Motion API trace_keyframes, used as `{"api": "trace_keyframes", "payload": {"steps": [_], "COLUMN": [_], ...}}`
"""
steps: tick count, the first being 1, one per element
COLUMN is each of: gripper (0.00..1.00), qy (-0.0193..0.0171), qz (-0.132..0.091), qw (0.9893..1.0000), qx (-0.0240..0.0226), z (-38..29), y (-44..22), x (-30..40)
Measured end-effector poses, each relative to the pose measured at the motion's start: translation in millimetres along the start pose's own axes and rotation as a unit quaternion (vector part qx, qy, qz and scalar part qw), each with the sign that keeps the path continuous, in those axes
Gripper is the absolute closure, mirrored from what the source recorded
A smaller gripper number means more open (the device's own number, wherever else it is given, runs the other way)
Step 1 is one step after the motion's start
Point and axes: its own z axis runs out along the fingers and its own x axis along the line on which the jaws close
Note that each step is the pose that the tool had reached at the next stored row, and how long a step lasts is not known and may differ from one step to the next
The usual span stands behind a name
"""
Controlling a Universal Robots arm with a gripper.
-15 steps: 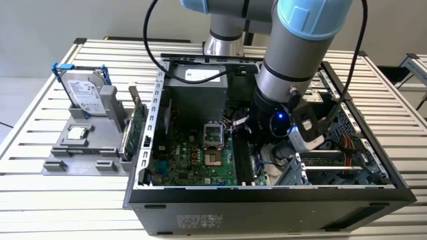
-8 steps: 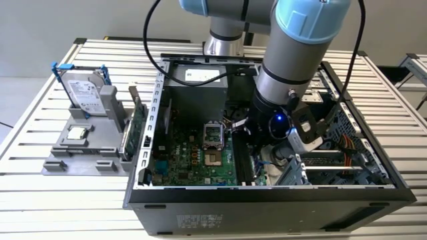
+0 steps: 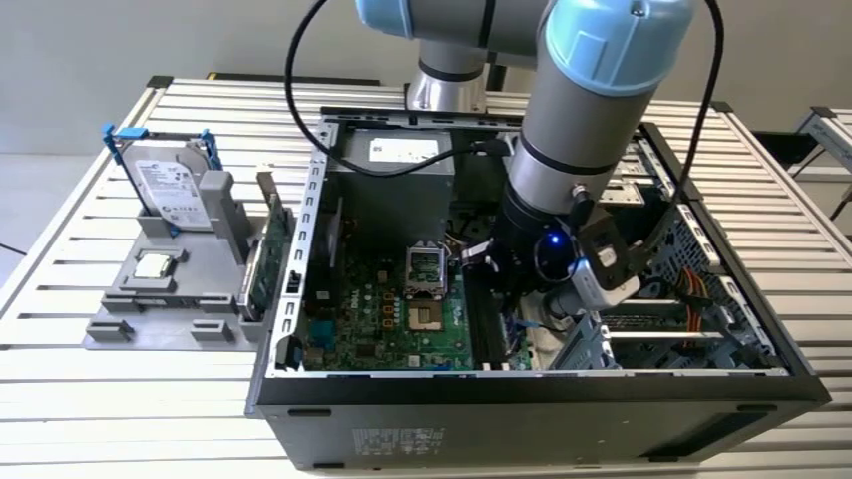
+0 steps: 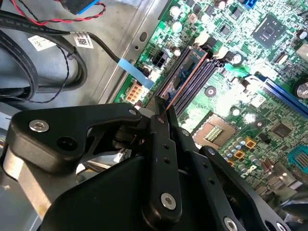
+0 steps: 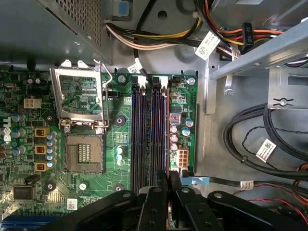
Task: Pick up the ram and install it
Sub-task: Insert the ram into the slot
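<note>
The ram (image 4: pixel 185 72), a thin dark-blue stick, is being held edge-on by closed black fingers (image 4: pixel 160 108) in a motherboard slot (image 5: pixel 166 134).

Thin dark-blue RAM stick (image 4: pixel 185 72) in a motherboard slot.
It stands on edge, lengthwise in the outermost memory slot (image 5: pixel 166 139), its middle between the tool's fingers.
</note>
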Motion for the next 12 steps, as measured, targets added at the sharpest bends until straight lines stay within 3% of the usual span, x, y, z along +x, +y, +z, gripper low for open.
{"api": "trace_keyframes", "payload": {"steps": [5,12], "gripper": [1.0,1.0], "qy": [0.0,0.0], "qz": [0.0,0.0], "qw": [1.0,1.0], "qx": [0.0,0.0001], "z": [7.8,10.9], "y": [0.2,1.5], "x": [0.0,0.0]}}
